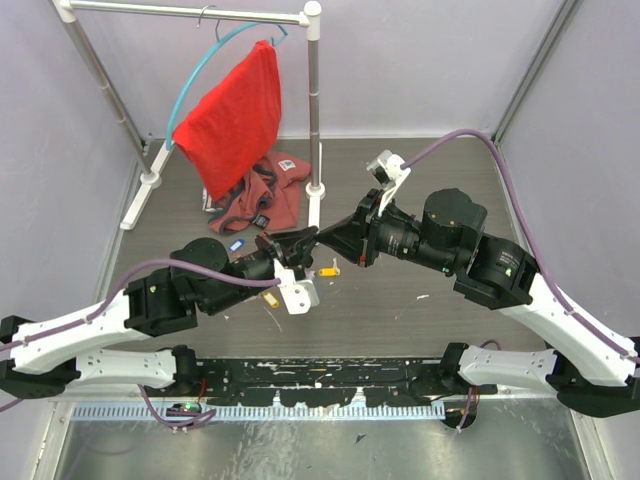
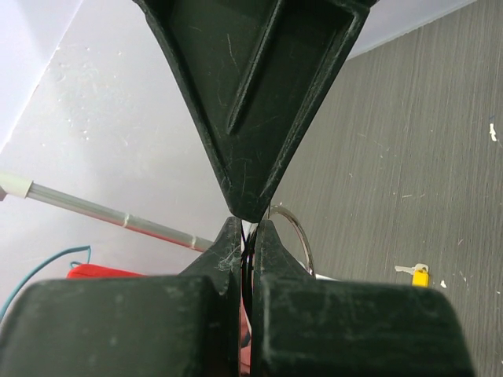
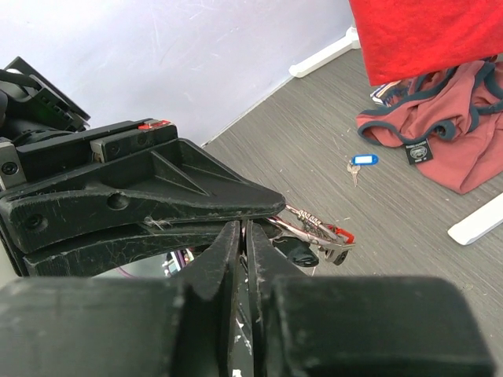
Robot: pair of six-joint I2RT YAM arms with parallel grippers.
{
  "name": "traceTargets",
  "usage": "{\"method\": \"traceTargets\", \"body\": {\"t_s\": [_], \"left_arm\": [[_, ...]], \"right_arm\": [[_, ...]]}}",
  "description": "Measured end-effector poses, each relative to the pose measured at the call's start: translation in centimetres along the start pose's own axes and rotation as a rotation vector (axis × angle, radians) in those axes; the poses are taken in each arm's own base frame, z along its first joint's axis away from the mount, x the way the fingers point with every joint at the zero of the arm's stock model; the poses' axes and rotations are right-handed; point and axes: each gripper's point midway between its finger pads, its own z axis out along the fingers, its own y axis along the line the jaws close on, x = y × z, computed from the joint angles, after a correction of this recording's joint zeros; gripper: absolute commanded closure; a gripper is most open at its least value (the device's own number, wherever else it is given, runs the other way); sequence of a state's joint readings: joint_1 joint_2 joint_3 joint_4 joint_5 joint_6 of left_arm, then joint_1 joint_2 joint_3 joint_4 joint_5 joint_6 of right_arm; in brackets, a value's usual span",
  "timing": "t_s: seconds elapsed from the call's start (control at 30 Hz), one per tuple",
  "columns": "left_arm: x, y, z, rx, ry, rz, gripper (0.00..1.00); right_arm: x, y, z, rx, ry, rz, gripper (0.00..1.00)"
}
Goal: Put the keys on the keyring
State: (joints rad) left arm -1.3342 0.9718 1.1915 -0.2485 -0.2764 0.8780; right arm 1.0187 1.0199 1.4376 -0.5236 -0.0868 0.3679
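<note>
Over the middle of the table (image 1: 430, 190), seen from the top, the left gripper (image 1: 300, 242) and the right gripper (image 1: 330, 237) meet tip to tip. A yellow key (image 1: 329, 270) lies just below them and a blue key (image 1: 237, 245) lies to the left.

From the left wrist, the left fingers are pressed together on the keyring (image 2: 299, 234).

From the right wrist, the right fingers (image 3: 224, 259) stand almost together, and whether they pinch anything cannot be told. A bunch of keys (image 3: 318, 233) seemingly hangs on the ring just beyond.
</note>
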Motion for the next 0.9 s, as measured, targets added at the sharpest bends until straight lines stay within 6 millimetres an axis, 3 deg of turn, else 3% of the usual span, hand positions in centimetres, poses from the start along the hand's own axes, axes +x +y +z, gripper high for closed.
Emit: {"method": "traceTargets", "body": {"t_s": [0.07, 0.53, 0.67, 0.7, 0.9], "left_arm": [[-0.1, 0.1, -0.1, -0.001, -0.005, -0.001, 1.0], [-1.1, -0.1, -1.2, 0.022, -0.072, -0.033, 1.0], [-1.0, -0.1, -1.2, 0.019, -0.068, -0.034, 1.0], [-0.8, 0.0, -1.2, 0.014, -0.059, -0.034, 1.0], [0.5, 0.4, -1.4, -0.032, 0.001, -0.059, 1.0]], "right_arm": [[0.0, 0.0, 0.0, -0.001, -0.001, -0.001, 0.99], [-0.2, 0.7, -0.1, -0.038, -0.002, -0.005, 0.98], [-0.2, 0.6, -0.1, -0.036, -0.003, -0.011, 0.66], [-0.2, 0.4, 0.0, -0.029, -0.005, -0.022, 0.62], [-2.1, -1.6, -2.1, 0.083, -0.095, -0.074, 0.58]]}}
